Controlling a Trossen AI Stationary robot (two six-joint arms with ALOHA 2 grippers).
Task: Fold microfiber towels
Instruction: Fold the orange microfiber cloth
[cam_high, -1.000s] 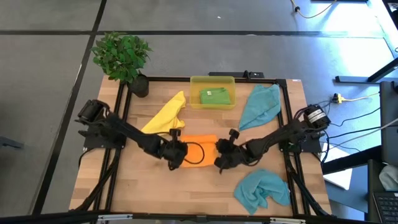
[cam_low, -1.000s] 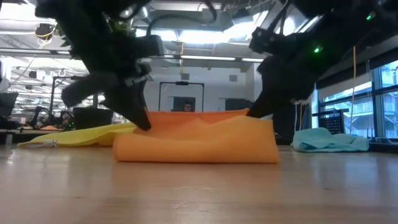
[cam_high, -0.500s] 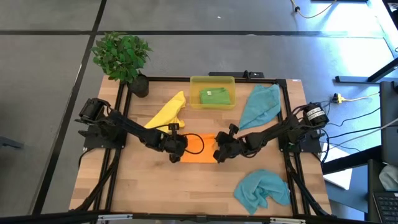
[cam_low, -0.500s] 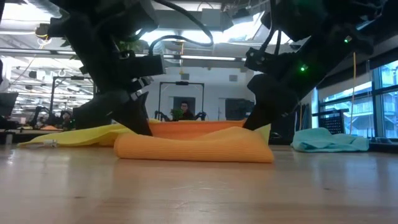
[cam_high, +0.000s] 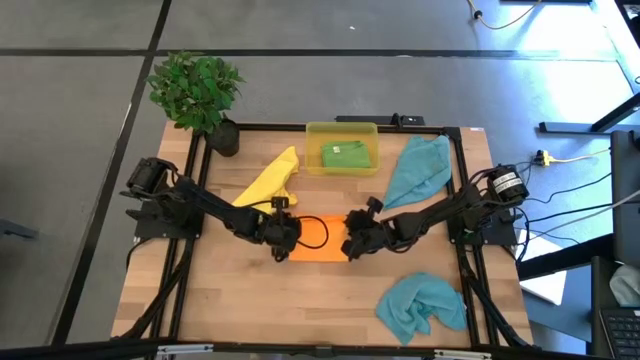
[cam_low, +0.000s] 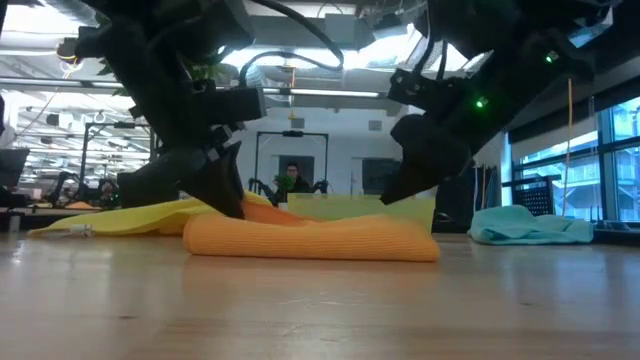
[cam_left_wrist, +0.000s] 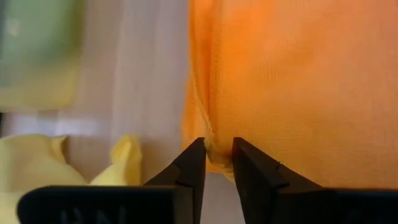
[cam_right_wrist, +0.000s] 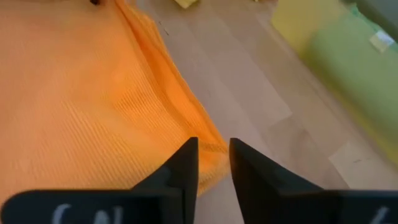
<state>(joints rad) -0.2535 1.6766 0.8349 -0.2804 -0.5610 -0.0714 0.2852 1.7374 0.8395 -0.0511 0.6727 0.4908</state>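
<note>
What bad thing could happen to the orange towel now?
The left gripper and the right gripper each have their fingers slightly apart around an edge of the folded orange towel. If fabric snags as they pull away, the fold may drag open. The yellow towel lies close beside the left gripper, so that arm might nudge it too.

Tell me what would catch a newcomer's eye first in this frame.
The bright orange towel lies folded at the middle of the table, with both dark arms meeting over it: the left tool at its left edge and the right tool at its right edge. Around it lie a yellow towel behind on the left, a green towel in the yellow bin at the back, and two teal towels, one crumpled at the front right.
</note>
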